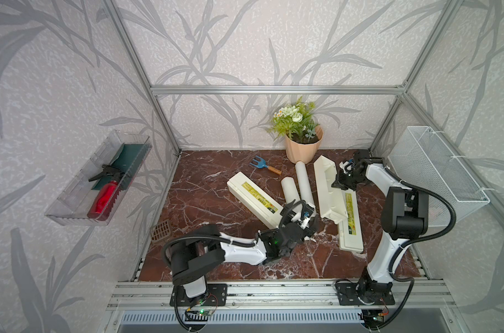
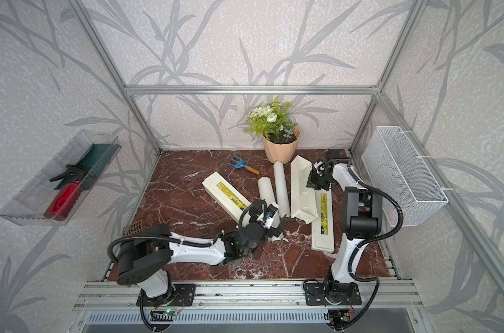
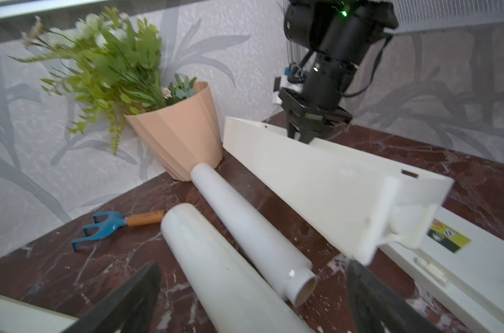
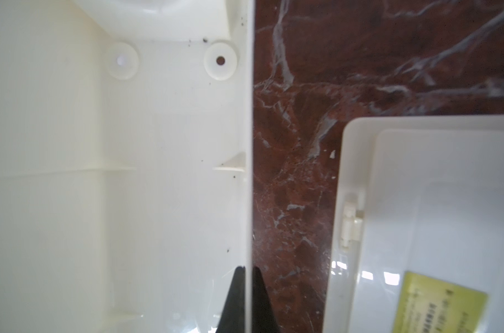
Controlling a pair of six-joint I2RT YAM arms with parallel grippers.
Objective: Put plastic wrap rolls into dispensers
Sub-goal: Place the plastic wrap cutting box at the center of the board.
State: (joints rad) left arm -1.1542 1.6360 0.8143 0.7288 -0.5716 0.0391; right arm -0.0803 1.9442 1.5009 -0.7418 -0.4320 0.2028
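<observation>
Right tool (image 4: 246,275) is pressed together on the thin long wall of the open cream-white plastic dispenser (image 1: 330,190), right of centre in both top views. One black fingertip (image 4: 233,302) sits inside the trough, the other outside. The trough stands tilted up on its long edge. Its flat lid (image 1: 351,230), bearing a yellow-green label strip, lies on the red-brown marble counter (image 1: 204,201) at the lower right of it. Two long translucent-white plastic wrap rolls lie side by side on the counter at frame centre, outside both boxes. Left tool (image 3: 252,268) is spread wide, well above their near ends. The left roll (image 1: 289,187) runs between the spread fingers in the left wrist view; there is no contact. The right roll (image 1: 304,181) reaches the foot of the peach faceted flowerpot (image 1: 302,151). The closed cream-white dispenser (image 1: 255,197), label up, lies diagonally left of centre. A blue hand fork (image 1: 259,164) lies above it.
</observation>
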